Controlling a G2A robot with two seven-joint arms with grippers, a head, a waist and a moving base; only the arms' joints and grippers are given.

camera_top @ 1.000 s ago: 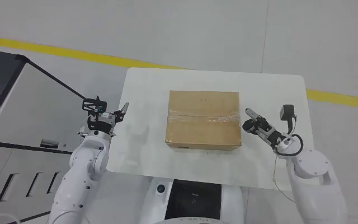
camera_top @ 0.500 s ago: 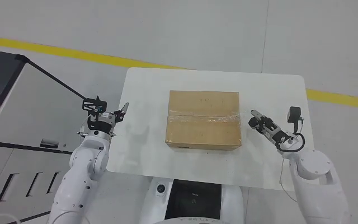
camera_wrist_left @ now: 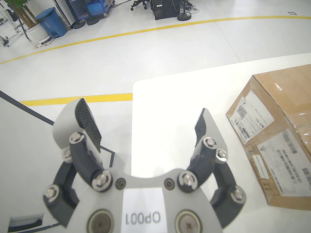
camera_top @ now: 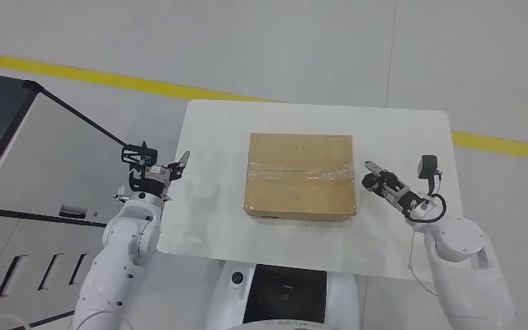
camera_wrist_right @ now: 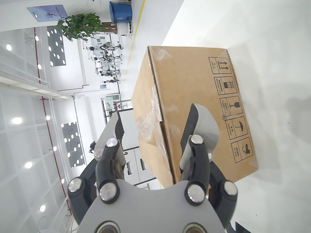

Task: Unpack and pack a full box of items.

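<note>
A closed brown cardboard box point(camera_top: 300, 175) sealed with clear tape stands in the middle of the white table point(camera_top: 214, 140). White shipping labels cover the box point(camera_wrist_left: 274, 132) side facing the left arm. My left gripper point(camera_top: 181, 159) is open over the table's left edge, well apart from the box, its fingers point(camera_wrist_left: 87, 122) holding nothing. My right gripper point(camera_top: 368, 172) is open right beside the box's right end. In the right wrist view its fingers point(camera_wrist_right: 192, 120) straddle the top edge of the box point(camera_wrist_right: 194, 83) end with the handling symbols.
Bare table surface lies all around the box, widest at the right point(camera_top: 412, 140). A black-edged panel point(camera_top: 33, 148) stands off the table's left side. A yellow floor line point(camera_top: 99, 78) runs behind the table.
The right gripper pulled back a little from the box, then came in close to its right end again. The left arm and the box kept still.
</note>
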